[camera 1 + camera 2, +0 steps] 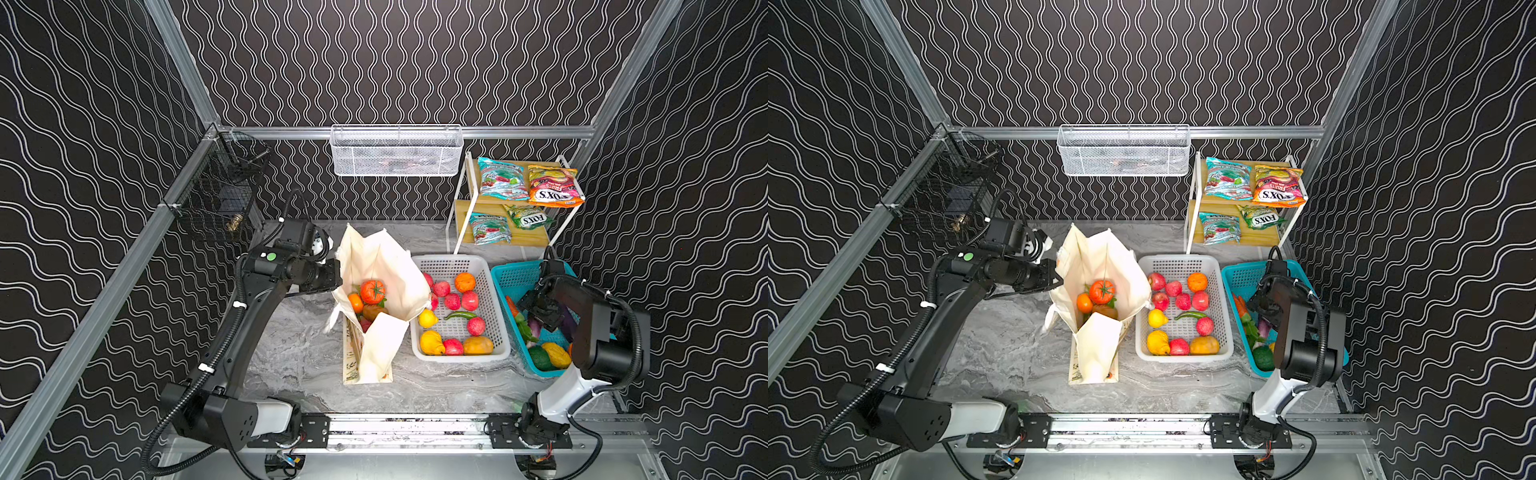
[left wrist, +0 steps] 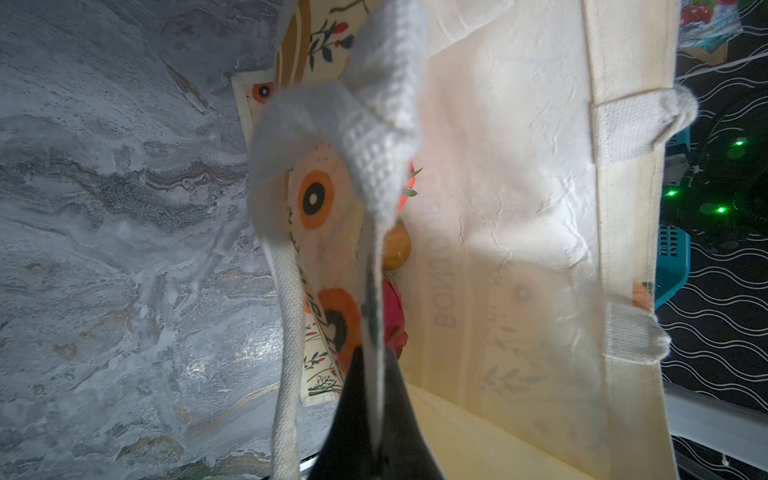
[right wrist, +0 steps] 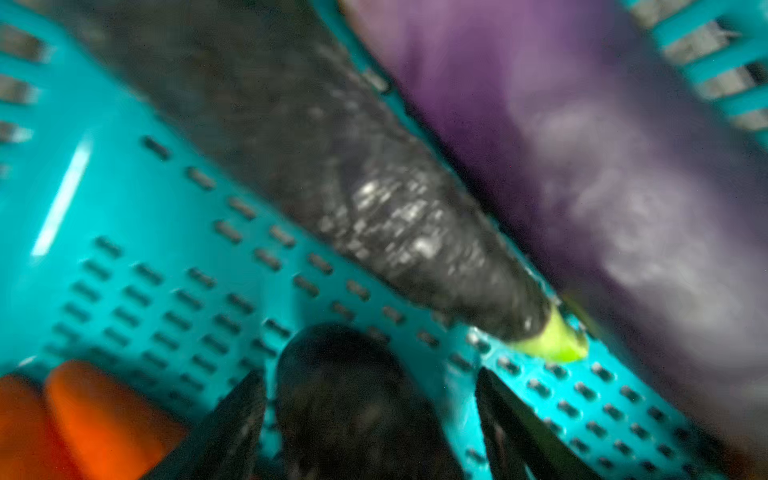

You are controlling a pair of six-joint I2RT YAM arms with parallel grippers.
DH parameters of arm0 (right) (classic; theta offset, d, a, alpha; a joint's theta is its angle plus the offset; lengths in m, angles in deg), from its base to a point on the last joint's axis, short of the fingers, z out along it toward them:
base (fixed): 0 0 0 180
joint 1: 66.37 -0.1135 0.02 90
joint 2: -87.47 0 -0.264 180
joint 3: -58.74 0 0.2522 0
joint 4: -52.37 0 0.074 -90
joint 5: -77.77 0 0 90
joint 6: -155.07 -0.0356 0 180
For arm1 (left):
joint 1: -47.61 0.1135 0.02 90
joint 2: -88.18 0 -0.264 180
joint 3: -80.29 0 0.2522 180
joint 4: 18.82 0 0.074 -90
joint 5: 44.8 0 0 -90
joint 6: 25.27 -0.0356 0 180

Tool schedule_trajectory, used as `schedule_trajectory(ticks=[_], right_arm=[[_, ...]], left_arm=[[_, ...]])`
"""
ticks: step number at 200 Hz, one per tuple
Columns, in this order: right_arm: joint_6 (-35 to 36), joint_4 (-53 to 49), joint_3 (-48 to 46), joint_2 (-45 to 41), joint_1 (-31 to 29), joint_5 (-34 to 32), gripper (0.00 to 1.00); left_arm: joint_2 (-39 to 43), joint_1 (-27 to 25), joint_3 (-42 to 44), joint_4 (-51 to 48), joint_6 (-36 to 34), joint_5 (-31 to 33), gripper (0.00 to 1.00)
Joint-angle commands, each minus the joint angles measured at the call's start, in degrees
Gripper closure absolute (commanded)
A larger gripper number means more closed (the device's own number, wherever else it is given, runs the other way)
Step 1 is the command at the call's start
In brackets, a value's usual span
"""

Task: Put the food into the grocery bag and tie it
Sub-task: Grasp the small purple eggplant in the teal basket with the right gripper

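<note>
bag [image 1: 374,257] upright on tabletop [image 1: 299,353], left gripper [image 1: 337,277] clamped on its rim
bag holds tomato [image 1: 372,291] and orange [image 1: 355,302], more hidden below; white basket [image 1: 451,261] just beside it holds fruit [image 1: 464,282]; teal basket [image 1: 509,274] holds vegetables [image 1: 540,357] and the right gripper [image 3: 370,374], jaws apart around a blurred dark thing [image 3: 332,424]; packets [image 1: 555,185] lie on the shelf [image 1: 465,195].

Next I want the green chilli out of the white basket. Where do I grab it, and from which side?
Take the chilli at its middle, straight from above, jaws across its width. It lies flat in the white basket, slim and long, with a yellow fruit at one end.
</note>
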Motion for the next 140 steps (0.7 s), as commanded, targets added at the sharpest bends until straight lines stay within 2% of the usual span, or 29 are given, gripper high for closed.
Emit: schedule_trajectory(ticks=[1,17,55,76,140], right_arm=[[0.1,0.4,-0.5,1.1,0.1,2.6,0.26],[0.1,0.9,-1.4,1.7,0.3,3.4,0.31],[0.1,1.7,-2.4,1.7,0.5,4.7,0.51],[-0.2,0.8,-2.0,-0.5,0.5,4.7,0.58],[-4.6,-3.8,1.0,-17.2,0.9,2.2,0.66]], left_arm=[[0.2,-0.1,-0.5,0.8,-0.2,0.3,1.00],[0.3,-0.1,-0.3,0.6,-0.4,0.1,1.00],[0.6,-0.1,0.1,1.1,-0.4,-0.2,1.00],[0.9,-0.1,0.3,1.4,-0.4,-0.5,1.00],[1.7,0.0,1.9,2.8,-0.7,-1.2,1.00]])
